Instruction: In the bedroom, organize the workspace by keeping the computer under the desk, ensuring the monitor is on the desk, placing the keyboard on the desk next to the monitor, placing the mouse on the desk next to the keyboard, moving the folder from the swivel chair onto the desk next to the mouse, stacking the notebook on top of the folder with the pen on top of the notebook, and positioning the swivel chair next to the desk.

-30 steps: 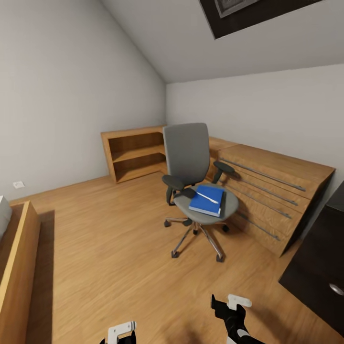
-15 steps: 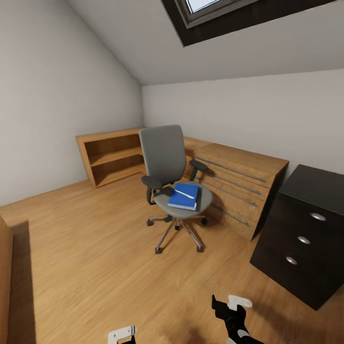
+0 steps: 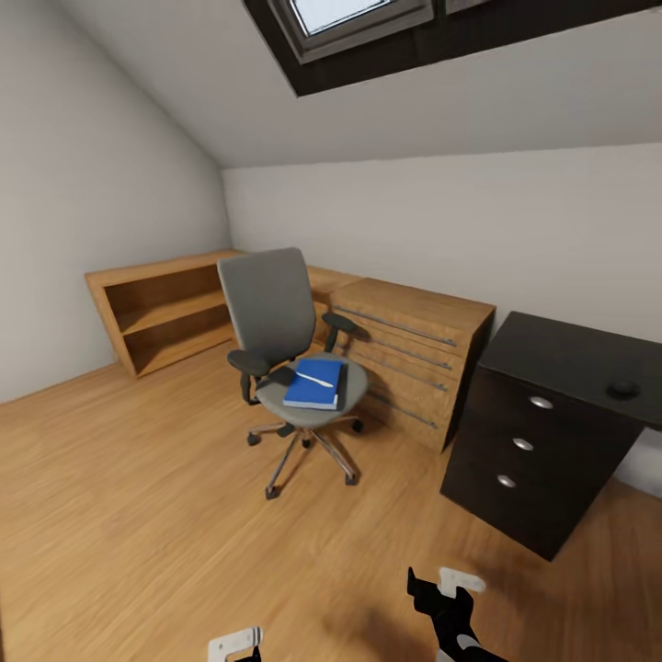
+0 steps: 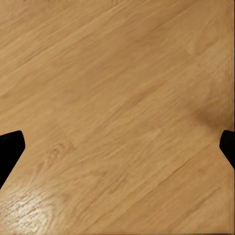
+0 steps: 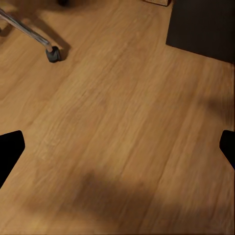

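The grey swivel chair (image 3: 276,354) stands on the wood floor in the middle of the head view. On its seat lies the blue folder (image 3: 314,386) with a thin white pen (image 3: 315,379) across it and a dark edge showing at its side. To the right stands the black desk (image 3: 561,354) with its dark drawers; a small black rounded thing that looks like the mouse (image 3: 623,389) lies on its top. My left gripper (image 3: 232,642) (image 4: 117,147) and right gripper (image 3: 441,588) (image 5: 117,147) hang low over the floor, both open and holding nothing. One chair caster (image 5: 53,53) is seen in the right wrist view.
A low light-wood drawer cabinet (image 3: 409,354) stands against the far wall between chair and desk. An open wooden shelf (image 3: 156,308) sits at the back left under the sloped ceiling. A skylight (image 3: 354,14) is overhead. Bare wood floor (image 3: 165,515) lies between me and the chair.
The whole picture has shifted left, so the camera has turned right. More of the black desk with its drawers has come into view. Chair, folder and both grippers keep their places.
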Robot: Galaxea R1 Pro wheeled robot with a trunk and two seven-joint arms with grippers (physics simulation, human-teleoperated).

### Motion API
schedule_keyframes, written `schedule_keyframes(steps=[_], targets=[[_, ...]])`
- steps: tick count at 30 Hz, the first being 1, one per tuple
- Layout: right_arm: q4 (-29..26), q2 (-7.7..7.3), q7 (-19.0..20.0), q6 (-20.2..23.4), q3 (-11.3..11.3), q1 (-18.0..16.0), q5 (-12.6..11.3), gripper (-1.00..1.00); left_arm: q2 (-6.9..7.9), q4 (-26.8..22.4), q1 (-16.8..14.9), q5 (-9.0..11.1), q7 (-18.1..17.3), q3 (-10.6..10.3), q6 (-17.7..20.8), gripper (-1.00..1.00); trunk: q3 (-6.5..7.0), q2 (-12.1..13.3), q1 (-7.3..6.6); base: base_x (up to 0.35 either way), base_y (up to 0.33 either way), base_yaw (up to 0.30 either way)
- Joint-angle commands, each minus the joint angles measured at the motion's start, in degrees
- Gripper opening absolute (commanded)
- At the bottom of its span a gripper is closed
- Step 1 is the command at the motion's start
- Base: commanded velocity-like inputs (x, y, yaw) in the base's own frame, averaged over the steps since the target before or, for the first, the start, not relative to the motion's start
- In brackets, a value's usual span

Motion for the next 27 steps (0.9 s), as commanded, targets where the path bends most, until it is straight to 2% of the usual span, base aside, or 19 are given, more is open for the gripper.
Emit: schedule_keyframes(steps=[1, 6, 15, 27], targets=[[0.1, 0.04, 0.0, -0.2, -0.2, 0.0, -0.2, 1.00, 0.04, -0.1, 0.0, 0.5, 0.4, -0.2, 0.2, 1.00, 0.13, 0.4, -0.23, -0.009, 0.000, -0.299], [0.1, 0.17, 0.0, -0.2, -0.2, 0.0, -0.2, 1.00, 0.04, 0.3, 0.0, 0.5, 0.4, -0.2, 0.2, 1.00, 1.03, 2.4, -1.33, -0.134, 0.000, -0.299], [0.1, 0.34, 0.0, -0.2, -0.2, 0.0, -0.2, 1.00, 0.04, 0.5, 0.0, 0.5, 0.4, -0.2, 0.2, 1.00, 2.64, 6.0, -3.31, -0.293, 0.019, -0.299], [0.1, 0.36, 0.0, -0.3, -0.1, 0.0, -0.1, 1.00, 0.12, 0.6, 0.0, 0.6, 0.2, -0.1, 0.2, 1.00, 4.67, 10.8, -5.94, -0.310, 0.147, -0.298]])
